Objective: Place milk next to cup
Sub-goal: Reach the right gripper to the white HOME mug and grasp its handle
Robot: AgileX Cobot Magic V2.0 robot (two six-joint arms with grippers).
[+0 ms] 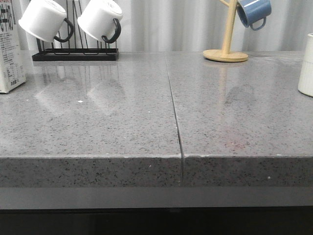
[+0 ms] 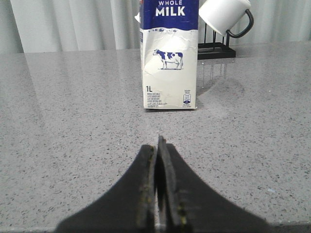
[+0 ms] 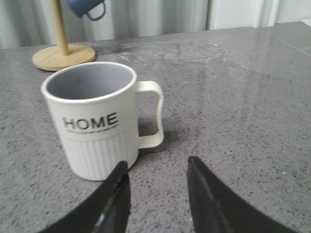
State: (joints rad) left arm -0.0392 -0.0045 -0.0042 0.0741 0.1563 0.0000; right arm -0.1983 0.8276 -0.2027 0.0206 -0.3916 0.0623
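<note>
Black fingers (image 2: 159, 145) of the left gripper (image 2: 158, 141) sit at the bottom of the left wrist pic, clenched tight w/ nothing between them, low over the gray speckled desk (image 1: 122, 117). Straight past them, a bit away, stands the milk carton (image 2: 169, 63), upright, w/ a blue top band, "WHOLE MILK", a small cow and "1L". In the front pic only its edge shows, at the far left (image 1: 10, 54).

Right gripper (image 3: 158, 167) has its fingers (image 3: 119, 187) spread apart & released, holding nothing. The cream HOME cup (image 3: 95, 121) stands upright just past the left-hand finger in that pic, very near it; can't tell if they touch. Its handle (image 3: 153, 114) points to the right of the frame. In the front pic the cup shows at the far right edge (image 1: 306, 66), so milk & cup are well apart, at opposite ends of the desk.

At the back, upper left of the front pic: two white mugs (image 1: 44, 19) w/ black handles on a black rack (image 1: 76, 54). Upper right: a blue mug (image 1: 254, 12) on a wooden stand (image 1: 226, 51).
</note>
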